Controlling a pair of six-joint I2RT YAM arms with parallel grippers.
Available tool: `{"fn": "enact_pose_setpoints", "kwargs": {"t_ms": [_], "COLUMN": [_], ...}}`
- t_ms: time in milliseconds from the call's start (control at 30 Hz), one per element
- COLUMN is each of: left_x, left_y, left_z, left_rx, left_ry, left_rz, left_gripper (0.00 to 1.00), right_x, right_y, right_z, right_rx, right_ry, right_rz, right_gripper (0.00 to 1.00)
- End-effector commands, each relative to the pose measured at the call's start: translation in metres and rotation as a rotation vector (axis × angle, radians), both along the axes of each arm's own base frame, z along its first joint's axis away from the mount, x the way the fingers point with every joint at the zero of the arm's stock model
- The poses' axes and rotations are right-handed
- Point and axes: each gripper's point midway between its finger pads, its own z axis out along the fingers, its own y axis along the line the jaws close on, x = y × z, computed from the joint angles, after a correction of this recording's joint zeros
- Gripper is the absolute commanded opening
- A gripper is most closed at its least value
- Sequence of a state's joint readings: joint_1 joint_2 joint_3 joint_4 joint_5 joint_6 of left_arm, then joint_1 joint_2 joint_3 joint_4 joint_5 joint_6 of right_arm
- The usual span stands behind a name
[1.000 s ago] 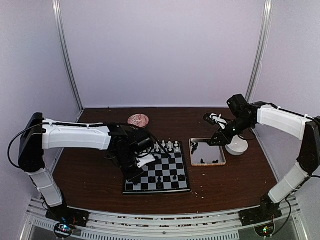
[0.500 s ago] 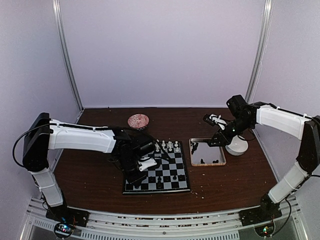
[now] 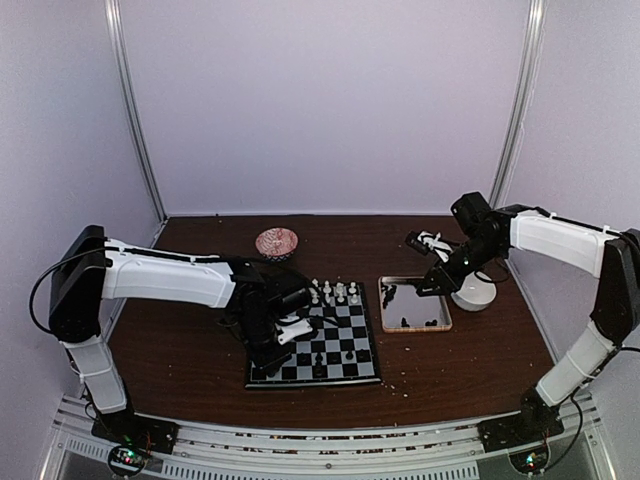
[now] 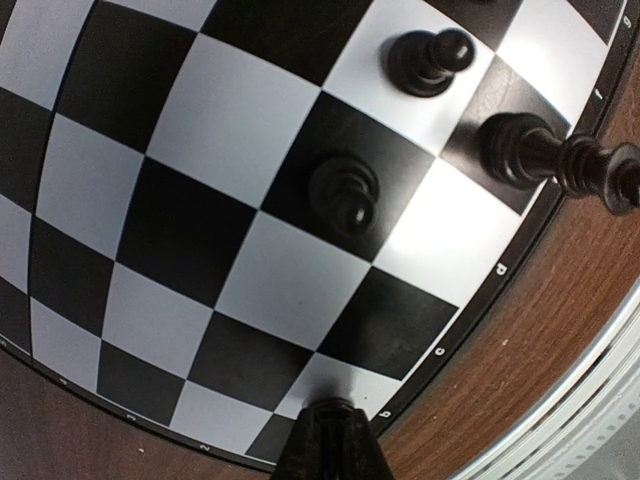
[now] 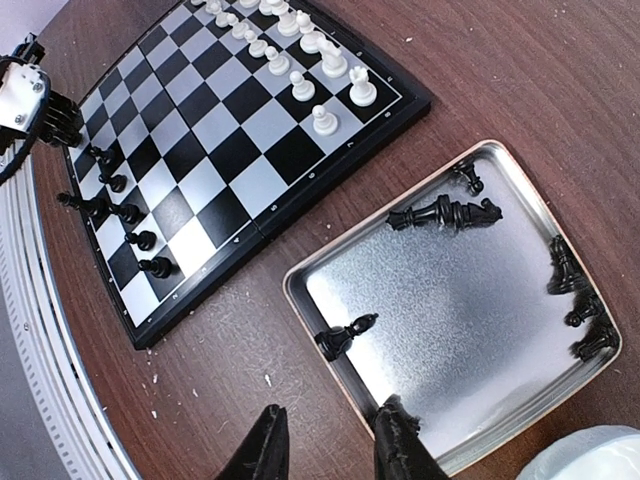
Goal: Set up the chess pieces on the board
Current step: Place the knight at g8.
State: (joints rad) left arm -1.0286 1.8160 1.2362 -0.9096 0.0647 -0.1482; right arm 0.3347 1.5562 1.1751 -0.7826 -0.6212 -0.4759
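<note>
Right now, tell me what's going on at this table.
Two robot arms are setting up chess. The left gripper, shut, hangs low over the near side of the board, where a few black pieces stand. The right gripper, open and empty, hovers over the metal tray holding the remaining black pieces, several lying down. White pieces line the far side.

left fingers (image 4: 335, 446) closed; right fingers (image 5: 262, 448) parted.

One board (image 3: 300, 372); one tray (image 3: 420, 305); left gripper (image 4: 335, 445); right gripper (image 5: 331, 405)
</note>
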Motion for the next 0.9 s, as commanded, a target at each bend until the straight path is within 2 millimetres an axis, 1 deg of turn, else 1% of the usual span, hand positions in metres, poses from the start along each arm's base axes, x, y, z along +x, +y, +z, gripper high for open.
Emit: {"fn": "enact_pose_setpoints", "kwargs": {"t_ms": [0,433,633,800,833,867], "left_x": [0.0052,0.0039,0.0024,-0.0004,-0.0007,-0.0005], "left_y": [-0.0094,-0.0188,-0.0149,-0.0163,-0.0171,-0.0177], "left_z": [-0.0001,0.0006,-0.0027,-0.0014,-0.001,-0.0004], "left_rx": [-0.014,-0.043,-0.029,-0.041,-0.044,-0.047], "left_ry": [-0.018,0.005,0.009,0.023,0.025,0.025], "left_rz": [0.004,-0.002,-0.004,-0.004,-0.004,-0.003], "left_gripper": [0.0,0.0,0.0,0.0,0.0,0.03], "right_x": [-0.0021,-0.0029,-0.0033,-0.0034,-0.0035,-0.0036], "right_y": [-0.0013,-0.0011,-0.0011,-0.0008,-0.0008,-0.0005], "right_z": [-0.0039,-0.0057,-0.0072,-0.0083,-0.0083,-0.0084], "right_rx": [-0.006,-0.008,-0.01,-0.011,-0.011,-0.01], "right_ry": [0.017,0.029,0.035,0.041,0.042,0.044], "right_rz": [0.009,0.014,0.015,0.016,0.017,0.017], "right_gripper": [0.31,0.31,0.31,0.31,0.31,0.31]}}
